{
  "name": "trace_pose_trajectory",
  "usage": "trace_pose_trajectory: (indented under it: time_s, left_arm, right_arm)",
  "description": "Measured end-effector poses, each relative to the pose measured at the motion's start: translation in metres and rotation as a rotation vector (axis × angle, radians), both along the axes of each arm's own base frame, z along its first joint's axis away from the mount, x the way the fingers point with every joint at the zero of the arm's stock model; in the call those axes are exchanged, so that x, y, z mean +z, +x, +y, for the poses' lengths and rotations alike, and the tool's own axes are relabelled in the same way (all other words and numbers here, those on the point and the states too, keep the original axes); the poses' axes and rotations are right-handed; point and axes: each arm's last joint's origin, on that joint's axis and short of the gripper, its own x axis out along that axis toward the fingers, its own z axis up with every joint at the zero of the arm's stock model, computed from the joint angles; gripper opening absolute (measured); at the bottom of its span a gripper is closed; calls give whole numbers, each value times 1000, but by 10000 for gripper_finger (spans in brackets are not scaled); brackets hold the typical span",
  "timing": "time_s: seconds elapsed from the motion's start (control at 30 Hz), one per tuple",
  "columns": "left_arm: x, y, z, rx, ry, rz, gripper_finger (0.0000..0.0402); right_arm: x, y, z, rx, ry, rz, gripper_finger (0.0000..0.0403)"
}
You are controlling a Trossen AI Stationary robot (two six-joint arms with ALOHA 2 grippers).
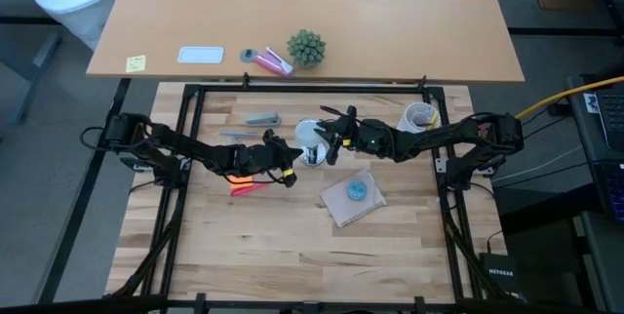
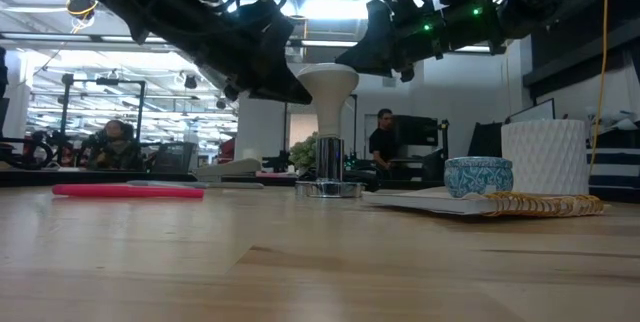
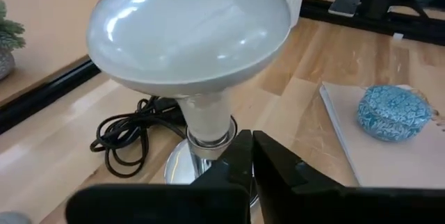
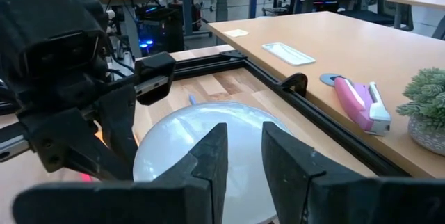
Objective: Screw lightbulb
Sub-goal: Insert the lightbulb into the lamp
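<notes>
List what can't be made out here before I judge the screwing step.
- Whether the lightbulb is threaded into the socket: left wrist view, the joint shows, but not the thread inside.
- Whether the right pincer touches the bulb: right wrist view, its fingers hide any contact.
- Bulb's edge in the high view: the right pincer overlaps part of it.
- Sticky note writing: too small.

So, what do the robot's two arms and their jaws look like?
Both arms are black, slim and jointed, with black cables looped along the links. The left gripper and the right gripper each end in two flat, angular black fingers with squared tips. Small green lights glow on the right arm's wrist in the low view. No printed markings are legible.
</notes>
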Motion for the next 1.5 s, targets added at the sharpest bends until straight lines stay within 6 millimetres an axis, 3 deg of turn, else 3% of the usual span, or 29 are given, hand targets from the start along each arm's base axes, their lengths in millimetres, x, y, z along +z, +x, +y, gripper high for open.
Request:
trace_pose_trajectory:
  time_s: [0.3, 0.6, 1.2, 1.5]
  left_arm:
    - [10, 2, -3, 4, 48, -76, 1]
    - [27, -8, -9, 24, 68, -86, 1]
    - [27, -10, -7, 44, 72, -65, 1]
    - [27, -10, 4, 82, 76, -61, 1]
  right_arm:
    - [-1, 0, 0, 0, 2, 13, 90]
    - [1, -2, 0, 2, 2, 11, 90]
    - [3, -3, 1, 3, 4, 18, 90]
    - [3, -3, 1, 29, 9, 18, 90]
